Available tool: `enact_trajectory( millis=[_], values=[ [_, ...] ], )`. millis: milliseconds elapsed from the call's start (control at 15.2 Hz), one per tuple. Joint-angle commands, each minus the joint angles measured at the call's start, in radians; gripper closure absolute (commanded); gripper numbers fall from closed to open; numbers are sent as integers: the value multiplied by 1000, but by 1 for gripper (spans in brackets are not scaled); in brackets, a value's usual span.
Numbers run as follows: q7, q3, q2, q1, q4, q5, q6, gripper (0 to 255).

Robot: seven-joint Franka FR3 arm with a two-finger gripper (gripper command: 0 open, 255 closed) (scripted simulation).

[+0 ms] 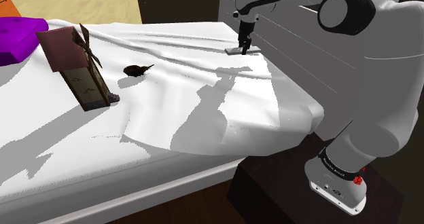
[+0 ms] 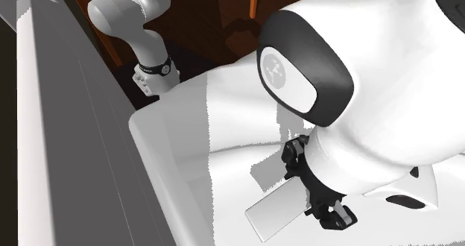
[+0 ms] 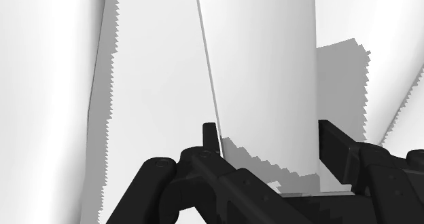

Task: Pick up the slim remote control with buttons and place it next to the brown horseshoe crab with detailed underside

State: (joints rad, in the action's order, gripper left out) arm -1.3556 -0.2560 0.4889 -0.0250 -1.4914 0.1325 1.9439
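White-sheeted bed (image 1: 204,121) bears horseshoe crab (image 1: 136,69), brown box (image 1: 76,66), purple cushion (image 1: 17,36).

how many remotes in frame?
1. The white remote is above the white sheet, clasped by the end effector, well apart from the horseshoe crab. The arm could hide others.

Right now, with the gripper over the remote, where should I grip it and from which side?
Take the white remote across its narrow width, on the two long edges, coming from straight above. It is a slim slab held flat above the sheet, so its faces offer no purchase. The gripper lines up astride it.
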Motion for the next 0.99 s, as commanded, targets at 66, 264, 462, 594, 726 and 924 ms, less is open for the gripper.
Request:
enact_trajectory(
  millis=[66, 264, 462, 594, 726, 924],
  values=[
    [3, -2, -11, 0, 25, -3, -36, 255],
    [5, -3, -18, -1, 54, -6, -72, 255],
    [7, -5, -24, -2, 86, -9, -109, 255],
    [9, -5, -27, -3, 109, -10, -134, 255],
    [29, -1, -37, 14, 97, -14, -132, 255],
    [91, 14, -60, 63, 64, -24, -120, 255]
  ],
)
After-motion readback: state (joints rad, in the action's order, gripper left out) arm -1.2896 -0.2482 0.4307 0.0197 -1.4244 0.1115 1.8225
